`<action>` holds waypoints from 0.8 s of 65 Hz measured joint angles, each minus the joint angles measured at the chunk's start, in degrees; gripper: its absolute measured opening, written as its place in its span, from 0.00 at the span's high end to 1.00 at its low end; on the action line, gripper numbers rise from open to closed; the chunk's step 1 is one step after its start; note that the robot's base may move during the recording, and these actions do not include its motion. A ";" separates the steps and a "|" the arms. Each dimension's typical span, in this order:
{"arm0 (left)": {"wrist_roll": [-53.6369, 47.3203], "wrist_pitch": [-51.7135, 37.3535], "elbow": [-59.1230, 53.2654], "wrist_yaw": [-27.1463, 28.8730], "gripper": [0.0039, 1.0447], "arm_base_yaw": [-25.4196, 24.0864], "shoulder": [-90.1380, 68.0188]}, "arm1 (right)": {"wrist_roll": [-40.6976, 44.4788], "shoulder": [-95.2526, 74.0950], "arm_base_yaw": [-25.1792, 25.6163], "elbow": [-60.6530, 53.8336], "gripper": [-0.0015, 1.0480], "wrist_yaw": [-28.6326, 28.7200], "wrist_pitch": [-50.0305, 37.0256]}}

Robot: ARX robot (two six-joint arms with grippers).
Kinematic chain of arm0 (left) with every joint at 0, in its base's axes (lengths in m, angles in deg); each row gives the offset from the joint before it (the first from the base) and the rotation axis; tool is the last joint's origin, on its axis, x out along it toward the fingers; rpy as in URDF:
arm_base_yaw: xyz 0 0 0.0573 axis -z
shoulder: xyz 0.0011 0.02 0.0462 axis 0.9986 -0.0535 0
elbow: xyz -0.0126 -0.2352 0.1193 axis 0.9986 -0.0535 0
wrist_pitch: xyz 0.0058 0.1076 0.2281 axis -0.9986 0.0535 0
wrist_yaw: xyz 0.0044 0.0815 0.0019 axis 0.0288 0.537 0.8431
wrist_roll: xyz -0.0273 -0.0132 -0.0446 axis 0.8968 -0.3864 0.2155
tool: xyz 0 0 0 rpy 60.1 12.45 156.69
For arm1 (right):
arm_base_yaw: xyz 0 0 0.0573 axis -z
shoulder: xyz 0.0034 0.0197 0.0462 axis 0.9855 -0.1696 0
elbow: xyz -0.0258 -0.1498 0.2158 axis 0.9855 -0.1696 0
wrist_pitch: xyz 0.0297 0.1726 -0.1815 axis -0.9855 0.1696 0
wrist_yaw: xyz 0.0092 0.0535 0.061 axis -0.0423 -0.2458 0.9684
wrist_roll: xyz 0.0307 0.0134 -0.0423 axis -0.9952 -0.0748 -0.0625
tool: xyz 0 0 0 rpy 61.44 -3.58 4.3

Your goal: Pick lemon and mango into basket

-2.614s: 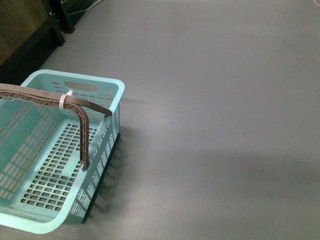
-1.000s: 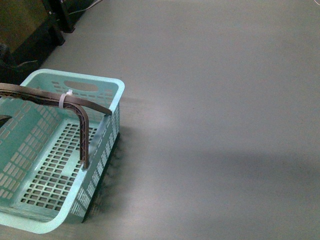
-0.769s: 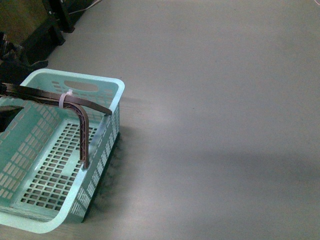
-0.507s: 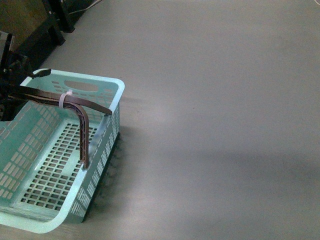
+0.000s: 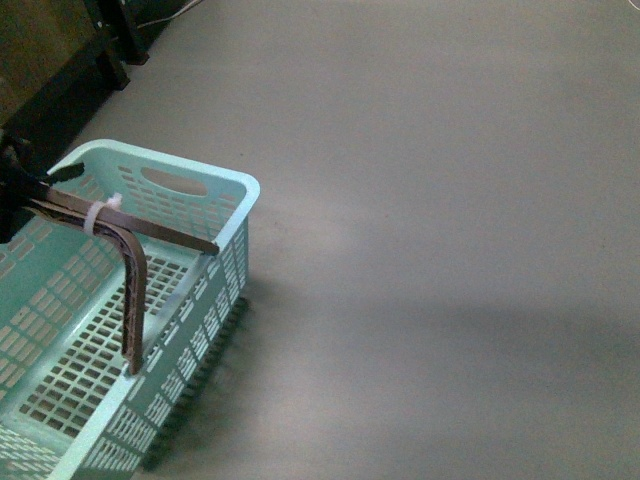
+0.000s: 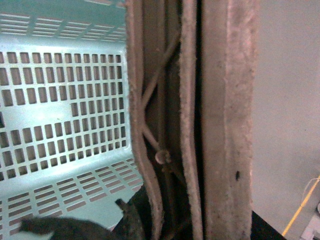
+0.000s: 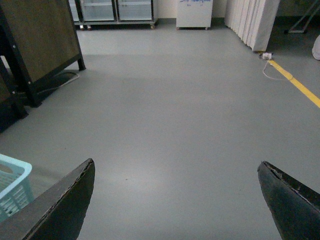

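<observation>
Gripper of the left arm appears closed on the two brown handles, gathered together just beside a white zip tie. The left wrist view shows them running straight through its grasp. Holding here presumably serves to lift or reposition the basket, which hangs below the gripper and looks slightly tipped on the floor. The visible grid bottom holds no fruit. Right gripper is spread wide and empty, well apart from the basket, free for picking. Lemon and mango are not in view.
</observation>
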 joint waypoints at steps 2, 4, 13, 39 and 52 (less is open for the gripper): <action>-0.04 -0.11 -1.31 -0.87 0.86 -0.31 2.32 | 0.00 0.00 0.00 0.00 0.08 0.00 0.00; -0.09 -0.09 -2.56 -1.51 0.86 -0.68 4.83 | 0.00 0.00 0.00 0.00 0.08 0.00 0.00; 0.02 2.16 -7.04 -4.76 0.86 -2.73 16.57 | 0.00 0.00 0.00 0.00 0.08 0.00 0.00; 4.66 20.39 -9.20 -14.14 0.86 -13.11 50.62 | 0.00 0.00 0.00 0.00 0.08 0.02 0.00; 5.90 26.38 -7.63 -16.15 0.86 -13.55 57.88 | 0.00 0.00 0.00 0.00 0.08 0.00 0.00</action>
